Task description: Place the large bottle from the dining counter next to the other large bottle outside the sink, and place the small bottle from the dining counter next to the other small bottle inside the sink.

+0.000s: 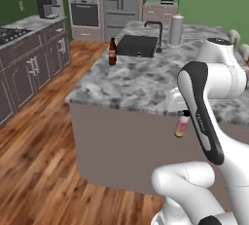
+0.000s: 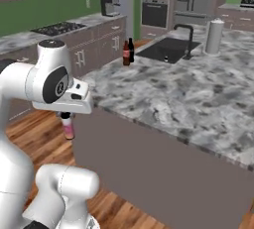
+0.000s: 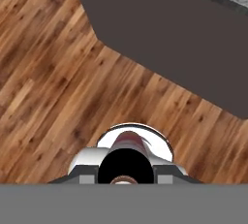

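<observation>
Two-finger gripper (image 1: 183, 117) pinching tiny pinkish-red bottle (image 1: 181, 127) by its dark cap (fingers largely hidden behind arm), beside grey-and-white marbled counter (image 1: 136, 85)

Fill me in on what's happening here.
The robot's gripper is shut on the small bottle, holding it upright by its cap, out over the wood floor beside the marbled counter. On that counter, the large bottle already stands next to the other large bottle, just outside the sink. The small bottle has not yet reached the sink.
</observation>
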You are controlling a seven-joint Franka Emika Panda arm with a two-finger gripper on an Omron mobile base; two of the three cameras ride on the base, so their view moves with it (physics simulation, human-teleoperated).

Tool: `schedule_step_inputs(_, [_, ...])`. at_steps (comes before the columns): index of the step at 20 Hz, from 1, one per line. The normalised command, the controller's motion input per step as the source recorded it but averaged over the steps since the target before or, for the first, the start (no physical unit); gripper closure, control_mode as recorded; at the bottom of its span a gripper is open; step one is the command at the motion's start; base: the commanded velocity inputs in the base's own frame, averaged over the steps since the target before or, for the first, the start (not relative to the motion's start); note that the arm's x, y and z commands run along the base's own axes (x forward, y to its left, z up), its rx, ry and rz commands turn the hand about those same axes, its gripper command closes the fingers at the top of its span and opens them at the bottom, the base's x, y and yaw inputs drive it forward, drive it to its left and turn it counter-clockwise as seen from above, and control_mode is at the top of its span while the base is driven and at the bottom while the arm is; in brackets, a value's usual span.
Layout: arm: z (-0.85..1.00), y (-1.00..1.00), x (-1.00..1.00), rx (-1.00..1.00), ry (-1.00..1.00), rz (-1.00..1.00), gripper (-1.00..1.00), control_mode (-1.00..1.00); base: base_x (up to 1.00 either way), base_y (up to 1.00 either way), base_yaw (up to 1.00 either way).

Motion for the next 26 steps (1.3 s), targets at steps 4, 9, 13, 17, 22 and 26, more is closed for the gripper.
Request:
schedule_step_inputs(4, [0.0, 0.0, 0.0, 0.0, 0.0, 0.0, 1.0, 1.0, 0.01, 1.0, -0.23])
schedule_step_inputs(9, [0.0, 0.0, 0.0, 0.0, 0.0, 0.0, 1.0, 1.0, 0.11, 1.0, -0.31])
schedule_step_inputs(13, [0.0, 0.0, 0.0, 0.0, 0.0, 0.0, 1.0, 1.0, 0.28, 1.0, -0.32])
schedule_step_inputs(17, [0.0, 0.0, 0.0, 0.0, 0.0, 0.0, 1.0, 1.0, 0.37, 1.0, -0.33])
schedule_step_inputs(22, [0.0, 0.0, 0.0, 0.0, 0.0, 0.0, 1.0, 1.0, 0.49, 1.0, -0.35])
schedule_step_inputs(26, [0.0, 0.0, 0.0, 0.0, 0.0, 0.0, 1.0, 1.0, 0.78, 1.0, -0.46])
